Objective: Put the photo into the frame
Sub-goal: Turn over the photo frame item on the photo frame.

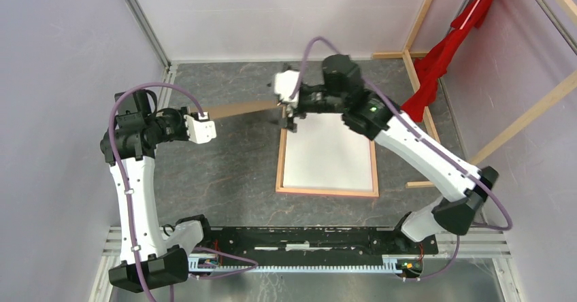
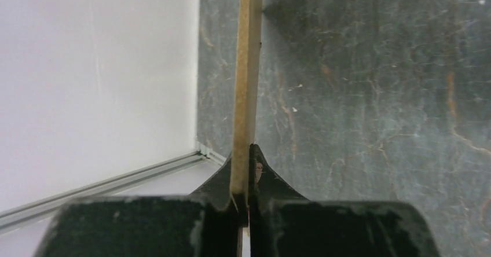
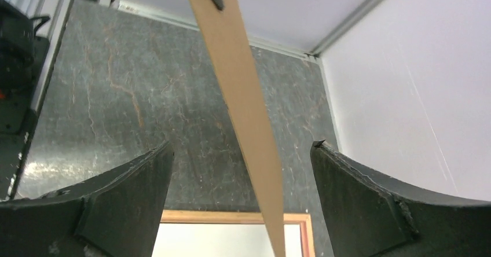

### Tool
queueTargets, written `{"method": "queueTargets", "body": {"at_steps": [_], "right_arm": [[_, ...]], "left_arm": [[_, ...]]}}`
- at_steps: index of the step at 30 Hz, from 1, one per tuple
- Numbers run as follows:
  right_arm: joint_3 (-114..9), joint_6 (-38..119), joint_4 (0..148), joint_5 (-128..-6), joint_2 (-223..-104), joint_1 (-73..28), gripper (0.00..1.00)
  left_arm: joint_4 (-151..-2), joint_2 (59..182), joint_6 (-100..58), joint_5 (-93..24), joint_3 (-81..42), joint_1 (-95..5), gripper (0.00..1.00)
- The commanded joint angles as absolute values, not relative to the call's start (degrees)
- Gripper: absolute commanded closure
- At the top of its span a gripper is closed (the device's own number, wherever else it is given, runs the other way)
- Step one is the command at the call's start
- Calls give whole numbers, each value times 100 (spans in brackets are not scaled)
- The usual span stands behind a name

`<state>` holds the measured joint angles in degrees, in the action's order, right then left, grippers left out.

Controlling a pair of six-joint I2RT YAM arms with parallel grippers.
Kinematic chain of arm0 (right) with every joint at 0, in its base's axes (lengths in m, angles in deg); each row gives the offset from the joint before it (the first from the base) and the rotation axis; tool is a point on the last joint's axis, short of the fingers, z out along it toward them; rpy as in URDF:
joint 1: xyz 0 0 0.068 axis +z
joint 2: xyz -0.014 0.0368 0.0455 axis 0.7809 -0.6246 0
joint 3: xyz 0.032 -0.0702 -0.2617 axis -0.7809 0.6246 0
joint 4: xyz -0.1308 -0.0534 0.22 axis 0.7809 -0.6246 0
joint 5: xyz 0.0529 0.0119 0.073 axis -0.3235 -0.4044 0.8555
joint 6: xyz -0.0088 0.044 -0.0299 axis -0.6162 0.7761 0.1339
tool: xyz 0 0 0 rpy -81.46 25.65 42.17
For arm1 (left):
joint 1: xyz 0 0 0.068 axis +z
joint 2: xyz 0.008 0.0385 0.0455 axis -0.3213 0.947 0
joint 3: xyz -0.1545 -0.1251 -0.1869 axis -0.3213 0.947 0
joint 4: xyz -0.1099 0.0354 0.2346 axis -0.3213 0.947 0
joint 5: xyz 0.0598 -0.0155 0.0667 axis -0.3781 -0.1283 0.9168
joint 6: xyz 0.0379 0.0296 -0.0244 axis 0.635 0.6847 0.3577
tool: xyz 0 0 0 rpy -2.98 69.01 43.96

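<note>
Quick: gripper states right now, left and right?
Left gripper: shut on the photo, at its edge.
Right gripper: open, fingers either side of the photo, not gripping.

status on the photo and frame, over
Left tool shut on brown rectangular hardboard photo, edge-up off grey table. Right tool open astride its other end. Thin tan-rimmed rectangular frame flat, photo not in; right tool above its far corner.

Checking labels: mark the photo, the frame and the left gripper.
photo (image 1: 245, 109), top view, middle of brown back.
frame (image 1: 326, 192), top view, near wooden rail.
left gripper (image 2: 248, 161), left wrist view, between fingertips shut on photo.
</note>
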<state>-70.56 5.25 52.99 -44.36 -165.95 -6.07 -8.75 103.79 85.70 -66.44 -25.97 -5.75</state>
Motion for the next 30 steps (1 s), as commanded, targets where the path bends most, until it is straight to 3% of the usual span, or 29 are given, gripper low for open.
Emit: {"method": "queueTargets", "body": {"at_steps": [1,8,12,17,23,30], "right_arm": [[-7463,-909,4643,-4823,-17203,-120,6],[-7485,-1378,4760,-5357,-17549,264,7],[-7515,-1628,4884,-5594,-17770,337,12],[-7428,-1772,5192,-5956,-18031,341,25],[-7269,-1930,5686,-6249,-18205,340,52],[-7104,-1888,6176,-6206,-18204,338,65]], "left_arm": [[-813,10272,9132,-6927,-2874,-609,98],[-637,10201,9302,-6872,-2823,-604,98],[-635,10184,9311,-6900,-2839,-608,98],[-632,10185,9307,-6897,-2833,-604,98],[-694,10144,9328,-6864,-2764,-608,98],[-1003,10056,9140,-6884,-2705,-606,98]]}}
